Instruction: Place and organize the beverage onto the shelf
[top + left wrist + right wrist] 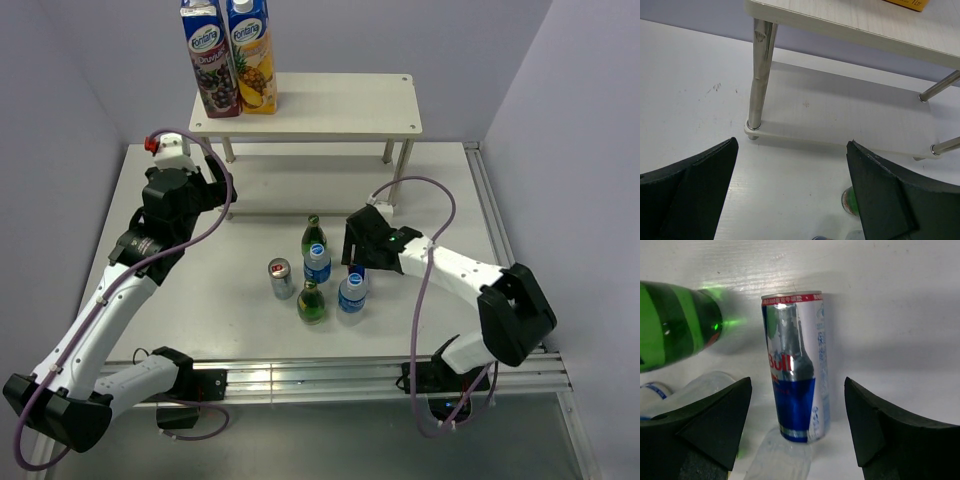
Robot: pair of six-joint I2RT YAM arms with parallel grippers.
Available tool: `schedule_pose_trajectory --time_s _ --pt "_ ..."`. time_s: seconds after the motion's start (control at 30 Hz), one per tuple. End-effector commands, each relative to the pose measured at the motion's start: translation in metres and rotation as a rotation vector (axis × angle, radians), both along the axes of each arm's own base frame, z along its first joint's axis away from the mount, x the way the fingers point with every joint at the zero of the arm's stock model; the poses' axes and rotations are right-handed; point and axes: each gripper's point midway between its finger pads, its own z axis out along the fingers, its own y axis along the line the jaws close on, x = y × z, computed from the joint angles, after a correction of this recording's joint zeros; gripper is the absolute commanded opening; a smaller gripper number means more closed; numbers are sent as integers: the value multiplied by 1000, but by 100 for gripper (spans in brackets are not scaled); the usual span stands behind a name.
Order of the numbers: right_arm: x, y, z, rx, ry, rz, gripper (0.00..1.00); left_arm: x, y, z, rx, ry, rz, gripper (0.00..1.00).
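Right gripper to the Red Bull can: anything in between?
No. From above, the Red Bull can stands right under the open right gripper, with a water bottle close beside the gripper.

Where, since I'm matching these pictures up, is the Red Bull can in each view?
Top external: Red Bull can, just right of centre.
Left wrist: not made out.
Right wrist: Red Bull can upright, centre frame.
Shared landmark: green bottle beside it, in top and right wrist views.
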Motion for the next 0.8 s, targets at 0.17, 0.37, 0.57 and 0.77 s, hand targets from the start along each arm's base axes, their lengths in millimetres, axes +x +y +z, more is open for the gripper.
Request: schedule_pose_trajectory --time_s 0.17,0.37,0.57,0.77 --pt "26 18 -19 -5 -6 -12 80 -3 3 10 -11 -34 9 97" --pt "23 16 -50 -45 52 -7 52 -4 2 12 -13 -38 5 97" --pt "20 20 -58 -49 86 41 8 -4 4 11 -11 -38 12 97" --pt "23 12 1 -28 -34 22 0 -3 6 11 -8 -36 22 97"
